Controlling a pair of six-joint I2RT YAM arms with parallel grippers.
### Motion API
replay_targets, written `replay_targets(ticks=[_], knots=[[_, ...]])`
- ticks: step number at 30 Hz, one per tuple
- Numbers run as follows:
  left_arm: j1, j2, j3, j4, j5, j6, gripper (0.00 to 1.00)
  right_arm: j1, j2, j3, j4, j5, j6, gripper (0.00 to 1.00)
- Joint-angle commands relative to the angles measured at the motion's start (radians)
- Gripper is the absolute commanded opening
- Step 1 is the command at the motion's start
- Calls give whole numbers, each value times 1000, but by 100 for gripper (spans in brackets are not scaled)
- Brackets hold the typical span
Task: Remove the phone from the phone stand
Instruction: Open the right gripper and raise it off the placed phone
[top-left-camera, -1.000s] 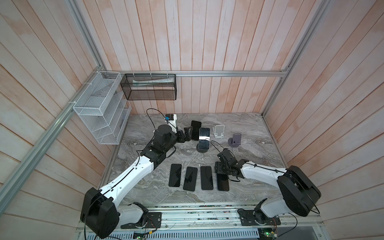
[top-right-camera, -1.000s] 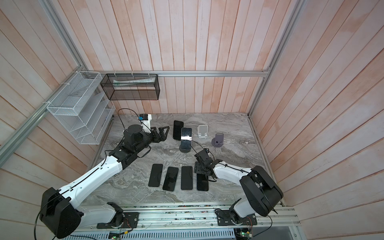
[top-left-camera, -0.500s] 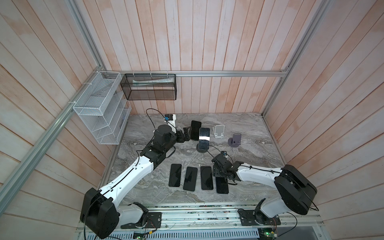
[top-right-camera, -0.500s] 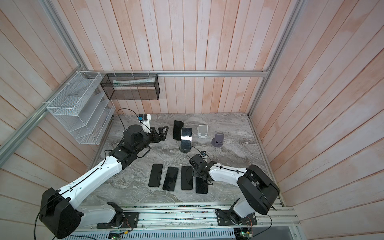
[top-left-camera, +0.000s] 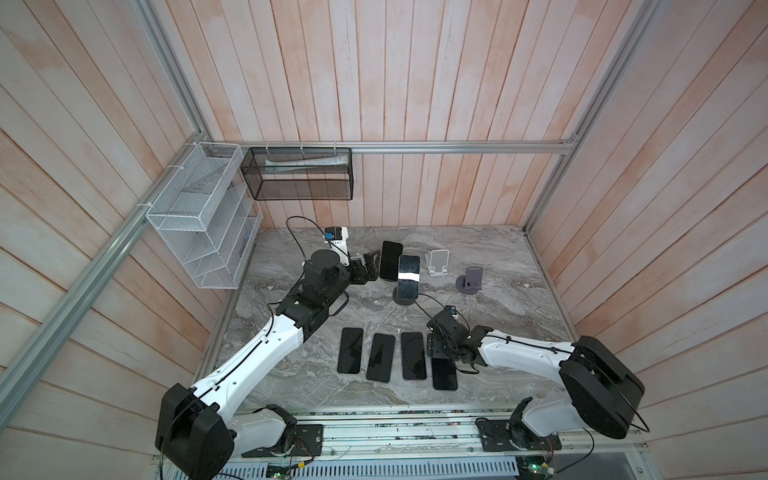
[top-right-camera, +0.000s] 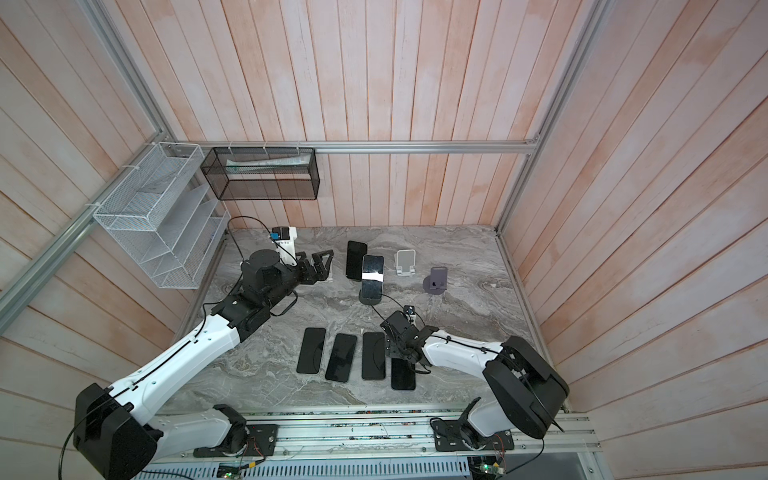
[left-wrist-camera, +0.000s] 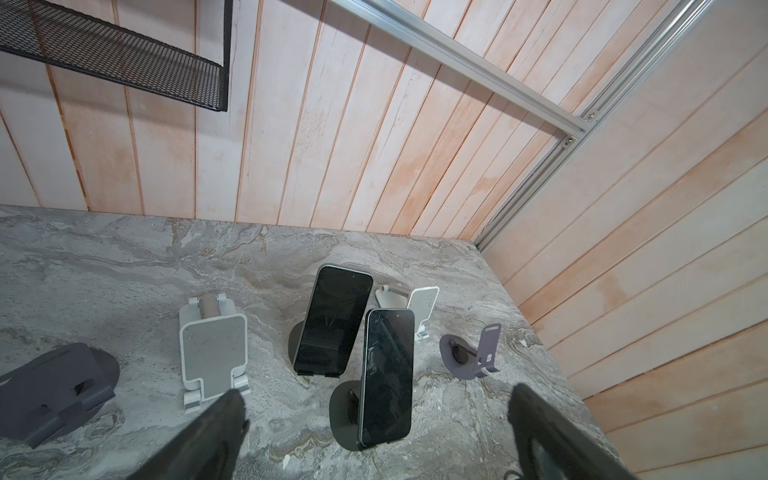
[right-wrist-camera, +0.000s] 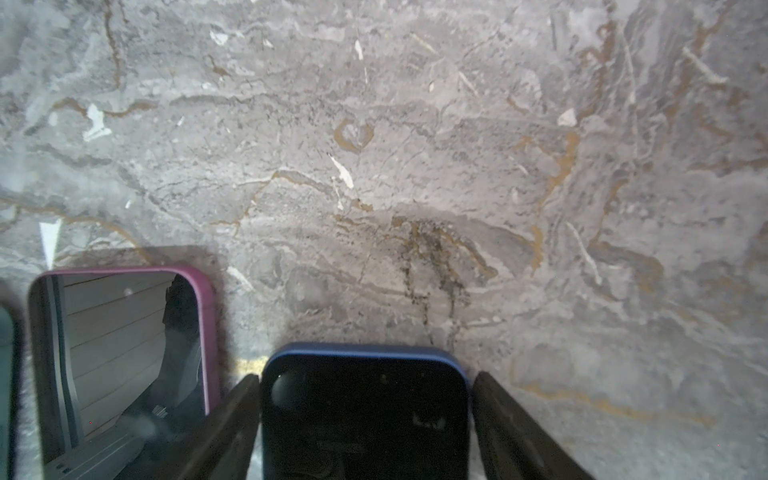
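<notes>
Two dark phones lean on stands at the back of the marble table. The nearer phone (left-wrist-camera: 388, 370) (top-left-camera: 408, 276) sits on a round dark phone stand (left-wrist-camera: 343, 409). The farther phone (left-wrist-camera: 332, 320) (top-left-camera: 390, 260) stands behind it. My left gripper (left-wrist-camera: 376, 390) (top-left-camera: 370, 266) hangs open and empty just left of them in both top views. My right gripper (right-wrist-camera: 365, 415) (top-left-camera: 436, 349) is low over a blue-cased phone (right-wrist-camera: 365, 411) (top-left-camera: 444, 372) lying flat. Its fingers (right-wrist-camera: 232, 424) straddle the case, with a thin gap on one side.
Three more phones (top-left-camera: 380, 356) lie in a row left of the blue one, the closest pink-cased (right-wrist-camera: 120, 345). Empty stands: white (left-wrist-camera: 214, 353), dark (left-wrist-camera: 54, 395), small white (top-left-camera: 439, 262), purple (top-left-camera: 471, 281). A wire rack (top-left-camera: 199, 216) and black basket (top-left-camera: 299, 174) hang on the walls.
My right gripper has edged slightly toward me with the blue-cased phone, and its jaws have widened off the case. The left arm has shifted slightly left.
</notes>
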Motion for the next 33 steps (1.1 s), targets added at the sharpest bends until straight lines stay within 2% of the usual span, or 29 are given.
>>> replay_targets(ticks=[1, 10, 17, 23, 27, 31, 33], knots=[[1, -15, 22, -14, -6, 19, 100, 7, -17, -24, -42, -42, 23, 82], [3, -7, 43, -34, 26, 35, 100, 6, -86, -29, -59, -68, 12, 87], [4, 3, 45, -39, 17, 35, 100, 7, -137, 31, -121, -15, -8, 89], [10, 9, 55, -43, 62, 32, 100, 7, -191, 81, -151, 143, 21, 91], [14, 15, 53, -39, 74, 21, 100, 7, -234, 87, -113, 220, -2, 91], [38, 43, 58, -29, 167, -24, 100, 5, -292, 75, -91, 337, 76, 91], [52, 62, 63, -27, 209, -49, 100, 6, -329, 52, -38, 343, 86, 90]])
